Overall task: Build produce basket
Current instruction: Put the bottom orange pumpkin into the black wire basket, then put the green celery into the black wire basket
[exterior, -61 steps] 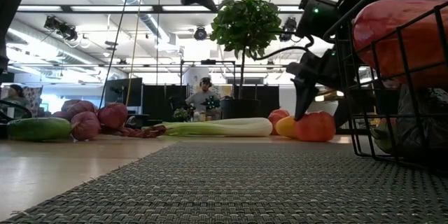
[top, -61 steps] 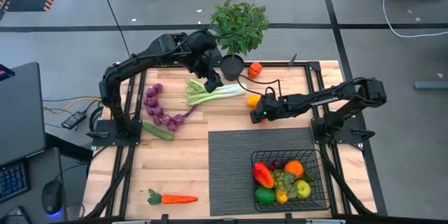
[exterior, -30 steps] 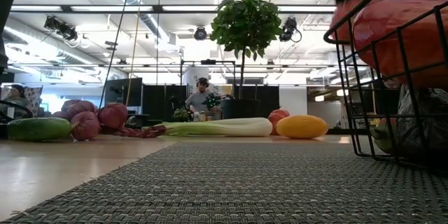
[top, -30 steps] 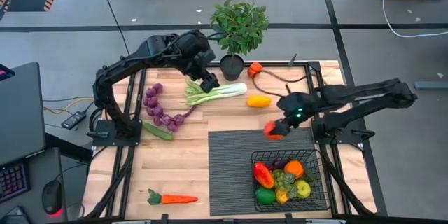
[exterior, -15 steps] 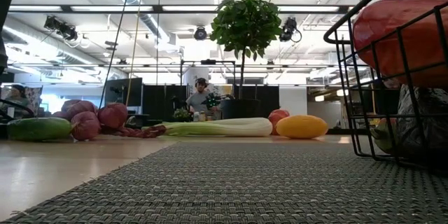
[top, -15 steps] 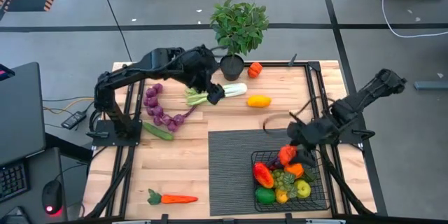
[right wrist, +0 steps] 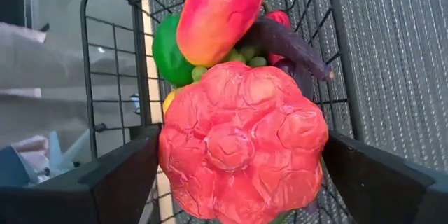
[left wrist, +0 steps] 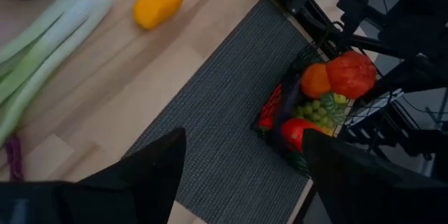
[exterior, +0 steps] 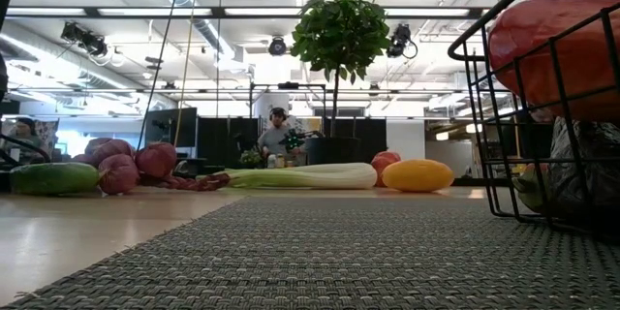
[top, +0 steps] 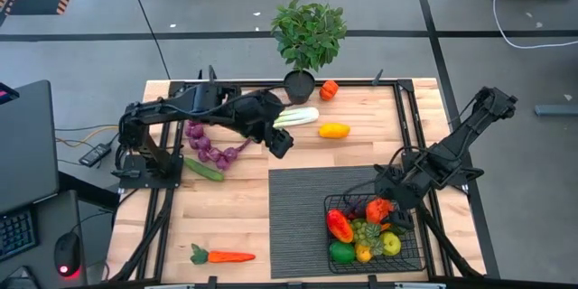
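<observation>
The black wire-mesh basket sits on the dark ribbed mat at the desk's near right corner, holding a red-orange pepper, green grapes, a green pepper, a lemon-yellow fruit and a purple eggplant. The right gripper hangs over the basket's far edge with a bumpy red vegetable between its fingers; in the right wrist view the 2 fingers stand spread on either side of it, and whether they grip it or have let go I cannot tell. The left gripper hovers above the middle of the desk, just off the mat's far left corner, its fingers apart and grasping nothing. Near the far edge lie a white-green leek, a yellow pepper and a small orange-red fruit beside the potted plant. Toward the left edge lie red onions and a green cucumber. An orange carrot lies by the near edge. In the low view a person shows in the room behind.
</observation>
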### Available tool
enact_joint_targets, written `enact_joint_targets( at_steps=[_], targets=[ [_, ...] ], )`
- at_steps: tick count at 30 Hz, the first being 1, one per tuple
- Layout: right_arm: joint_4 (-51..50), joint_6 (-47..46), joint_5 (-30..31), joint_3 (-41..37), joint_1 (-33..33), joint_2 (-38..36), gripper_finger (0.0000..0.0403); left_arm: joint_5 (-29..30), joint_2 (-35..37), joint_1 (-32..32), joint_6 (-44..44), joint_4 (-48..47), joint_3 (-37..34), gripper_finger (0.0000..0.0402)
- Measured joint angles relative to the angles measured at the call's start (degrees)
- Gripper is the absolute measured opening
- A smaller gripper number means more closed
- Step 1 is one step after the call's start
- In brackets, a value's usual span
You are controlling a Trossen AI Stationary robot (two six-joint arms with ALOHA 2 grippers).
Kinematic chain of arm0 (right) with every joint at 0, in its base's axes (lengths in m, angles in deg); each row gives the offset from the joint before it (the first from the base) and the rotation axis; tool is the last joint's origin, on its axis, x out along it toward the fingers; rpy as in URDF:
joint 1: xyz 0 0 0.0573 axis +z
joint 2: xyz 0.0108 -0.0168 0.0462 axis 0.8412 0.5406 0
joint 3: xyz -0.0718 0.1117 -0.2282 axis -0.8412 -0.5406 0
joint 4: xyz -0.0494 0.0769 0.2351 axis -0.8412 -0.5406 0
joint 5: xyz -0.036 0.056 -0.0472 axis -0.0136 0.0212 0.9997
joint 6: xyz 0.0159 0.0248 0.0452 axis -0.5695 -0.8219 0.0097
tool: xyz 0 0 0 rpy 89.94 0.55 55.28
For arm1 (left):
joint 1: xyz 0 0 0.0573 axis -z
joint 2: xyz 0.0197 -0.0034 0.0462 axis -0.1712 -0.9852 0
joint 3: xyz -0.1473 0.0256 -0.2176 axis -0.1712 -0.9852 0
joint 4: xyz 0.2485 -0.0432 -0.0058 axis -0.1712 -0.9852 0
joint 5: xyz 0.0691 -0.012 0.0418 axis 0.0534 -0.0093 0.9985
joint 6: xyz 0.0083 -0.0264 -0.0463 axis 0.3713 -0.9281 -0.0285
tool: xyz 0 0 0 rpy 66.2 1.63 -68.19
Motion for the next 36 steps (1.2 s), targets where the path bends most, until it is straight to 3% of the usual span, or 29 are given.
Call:
enact_joint_targets(
  at_steps=[7, 15, 21, 30, 33, 36],
  targets=[
    [2.92, -4.31, -0.75, 0.00, -0.08, -0.02, 0.0398, 1.74, 0.00, 0.80, -0.50, -0.10, 0.00, 0.0291],
    [9.98, -4.22, 4.65, -0.08, -2.19, 2.73, 0.0399, 4.88, 0.00, 0.77, 0.21, -3.47, 0.00, 0.0291],
    [11.32, -4.73, -3.35, -3.06, -3.61, 6.71, 0.0400, 4.97, -0.02, 1.08, -0.42, -3.78, 0.00, 0.0291],
    [19.61, -4.96, -4.25, -3.30, -6.66, 6.01, 0.0400, 5.17, -2.58, 6.43, -2.85, 12.49, 0.02, 0.0291],
    [19.22, -5.92, -4.35, -3.28, -7.35, 4.85, 0.0400, 7.28, -2.67, 7.58, -2.99, 6.33, 0.03, 0.0291],
    [18.87, -6.63, -4.01, -3.26, -7.48, 3.41, 0.0400, 11.26, -2.51, 7.12, -7.58, -8.57, 0.01, 0.0291]
  ],
)
